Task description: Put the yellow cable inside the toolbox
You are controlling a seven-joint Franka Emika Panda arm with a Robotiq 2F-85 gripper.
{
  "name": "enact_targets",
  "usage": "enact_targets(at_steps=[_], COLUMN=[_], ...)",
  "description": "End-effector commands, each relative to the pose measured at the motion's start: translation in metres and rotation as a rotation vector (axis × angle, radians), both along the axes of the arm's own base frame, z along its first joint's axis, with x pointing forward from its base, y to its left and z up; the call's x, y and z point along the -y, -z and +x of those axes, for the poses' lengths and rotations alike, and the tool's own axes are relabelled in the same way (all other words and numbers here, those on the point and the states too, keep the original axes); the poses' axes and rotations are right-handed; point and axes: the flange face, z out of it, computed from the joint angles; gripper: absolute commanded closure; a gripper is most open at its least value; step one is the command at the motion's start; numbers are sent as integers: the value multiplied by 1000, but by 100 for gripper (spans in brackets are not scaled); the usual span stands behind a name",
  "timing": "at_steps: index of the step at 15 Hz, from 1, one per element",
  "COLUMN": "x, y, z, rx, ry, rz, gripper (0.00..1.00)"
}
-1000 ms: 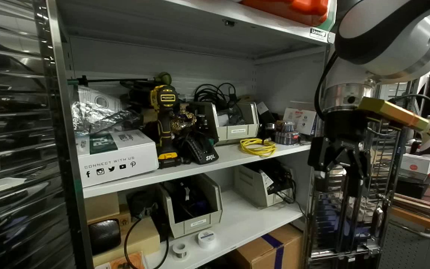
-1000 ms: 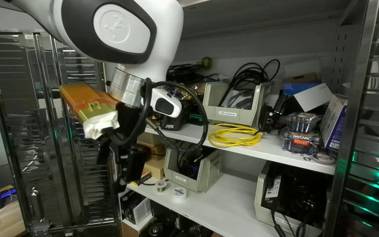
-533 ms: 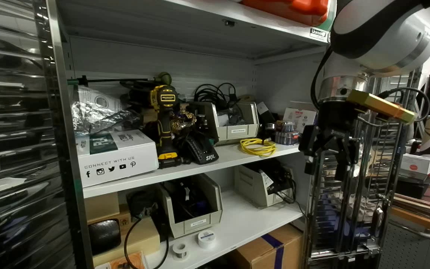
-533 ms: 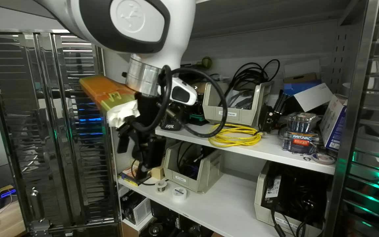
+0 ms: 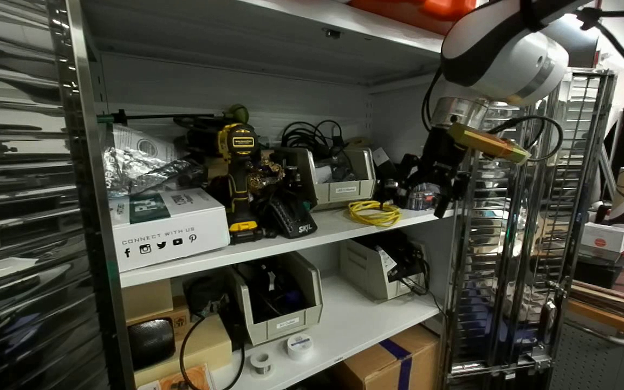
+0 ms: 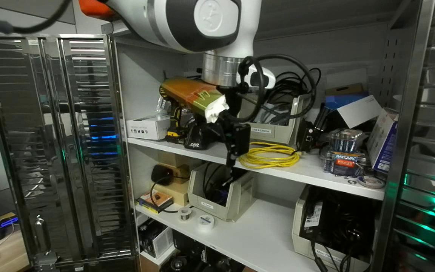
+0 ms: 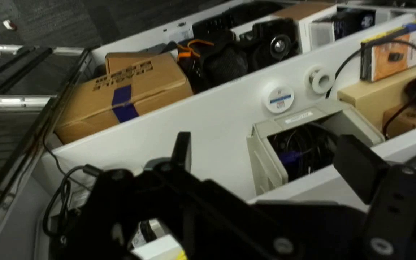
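The yellow cable (image 5: 379, 219) lies coiled flat on the upper shelf, also in an exterior view (image 6: 264, 162); only a sliver shows in the wrist view (image 7: 181, 255). Behind it on that shelf stands a pale grey open bin (image 5: 344, 194) with dark cables in it. Two similar bins (image 5: 285, 325) (image 6: 300, 236) stand on the shelf below; I cannot tell which bin is the toolbox. My gripper (image 7: 269, 155) is open and empty, its fingers wide apart. In both exterior views the gripper (image 5: 423, 197) (image 6: 229, 151) hangs tilted near the upper shelf's front edge, above the cable's level and apart from it.
Battery packs (image 6: 344, 158) lie beside the coil. A drill (image 5: 239, 179), a SKIL charger (image 5: 290, 214) and a white carton (image 5: 171, 227) stand along the upper shelf. The shelf above (image 5: 290, 21) limits height. Spools (image 6: 205, 223) sit on the lower shelf. A slatted cabinet door (image 5: 507, 303) stands open.
My arm has swung in towards the shelf: leftwards and up in an exterior view, to the right in an exterior view. The gripper has tilted. The cable and bins have not moved.
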Motion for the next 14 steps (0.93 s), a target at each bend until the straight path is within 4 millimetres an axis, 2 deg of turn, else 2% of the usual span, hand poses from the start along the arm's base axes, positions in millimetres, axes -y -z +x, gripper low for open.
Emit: enact_targets(at_steps=[1,4,7,11,14], x=[14,28,46,68,75], y=[-20,-26,-24,-6,11], z=[54,82,98,110,118], rx=[118,161,131,55,22], ry=[110,211,304,379,396], rz=[-44,-78,-117,-158,-153], gripper=[0,0,0,0,0])
